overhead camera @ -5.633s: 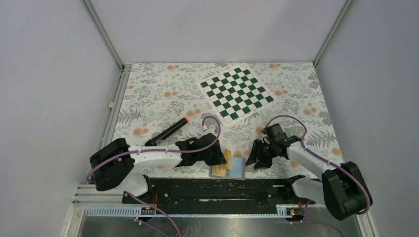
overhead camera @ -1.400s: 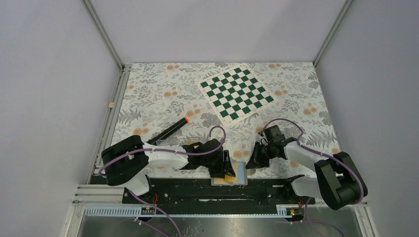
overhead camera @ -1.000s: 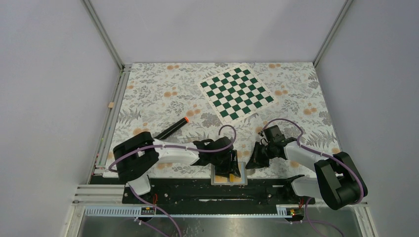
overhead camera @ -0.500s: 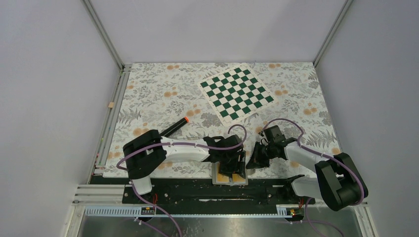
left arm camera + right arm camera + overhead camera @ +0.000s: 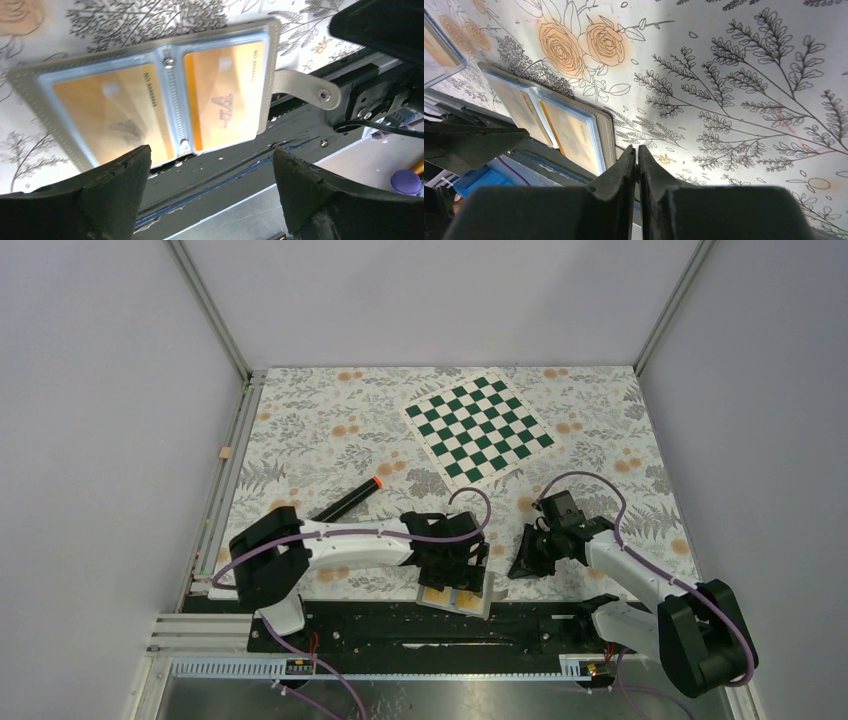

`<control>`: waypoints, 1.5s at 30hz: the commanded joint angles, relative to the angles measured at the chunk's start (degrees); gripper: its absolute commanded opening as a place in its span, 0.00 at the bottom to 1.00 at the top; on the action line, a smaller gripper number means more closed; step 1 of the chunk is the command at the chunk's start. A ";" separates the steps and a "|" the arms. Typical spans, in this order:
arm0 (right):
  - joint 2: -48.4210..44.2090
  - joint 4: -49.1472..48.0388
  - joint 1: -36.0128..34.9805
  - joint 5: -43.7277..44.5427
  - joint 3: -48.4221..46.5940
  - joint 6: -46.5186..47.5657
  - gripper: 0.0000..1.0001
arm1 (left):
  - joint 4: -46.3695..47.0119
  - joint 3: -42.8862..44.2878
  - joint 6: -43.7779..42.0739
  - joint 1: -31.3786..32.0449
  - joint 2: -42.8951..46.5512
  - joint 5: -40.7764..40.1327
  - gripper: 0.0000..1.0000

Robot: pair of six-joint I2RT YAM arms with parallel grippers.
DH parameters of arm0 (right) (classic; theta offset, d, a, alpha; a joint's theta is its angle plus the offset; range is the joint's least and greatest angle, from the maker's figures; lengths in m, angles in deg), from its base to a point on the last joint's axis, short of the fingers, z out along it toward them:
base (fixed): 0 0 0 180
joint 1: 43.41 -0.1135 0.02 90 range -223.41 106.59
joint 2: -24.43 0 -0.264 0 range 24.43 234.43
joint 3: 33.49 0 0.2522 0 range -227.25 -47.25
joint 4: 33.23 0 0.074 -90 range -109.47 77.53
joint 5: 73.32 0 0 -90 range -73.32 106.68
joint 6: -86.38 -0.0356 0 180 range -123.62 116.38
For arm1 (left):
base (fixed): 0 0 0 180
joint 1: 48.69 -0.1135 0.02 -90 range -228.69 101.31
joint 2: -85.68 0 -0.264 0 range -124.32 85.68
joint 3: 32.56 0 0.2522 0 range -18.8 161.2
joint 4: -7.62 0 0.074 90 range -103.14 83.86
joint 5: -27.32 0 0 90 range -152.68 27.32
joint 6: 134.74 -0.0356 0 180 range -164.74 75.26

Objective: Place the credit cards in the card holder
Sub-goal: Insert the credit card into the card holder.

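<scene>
Left wrist view: fingers (image 5: pixel 115 190) of the left gripper (image 5: pixel 210 167) are held wide apart and empty over the card holder (image 5: pixel 171 100), laid open at the table's (image 5: pixel 125 20) near edge. Both credit cards (image 5: pixel 226 100) are seated, so insertion is judged done. The holder has been skewed within the last half second. The right gripper (image 5: pixel 637 162) is pressed shut, empty, beside it.

Top view: bright, even, diffuse light; faint soft shadows under arms beside card holder (image 5: pixel 455 593); focus sharp.
Left wrist view: credit cards (image 5: pixel 220 100) in card holder motion-blurred, left one ghosted; sheen on pockets; left pincer (image 5: pixel 210 160) below card holder dark, defocused.
Right wrist view: tabletop (image 5: pixel 749 75) right of card holder crisp, edges stretched; right pincer (image 5: pixel 636 157) silhouetted, soft.
</scene>
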 commanded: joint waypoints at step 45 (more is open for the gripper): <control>23.61 -19.13 -27.96 0.37 -11.72 -15.57 0.00 | 22.47 -25.43 2.59 -11.25 16.77 7.15 0.50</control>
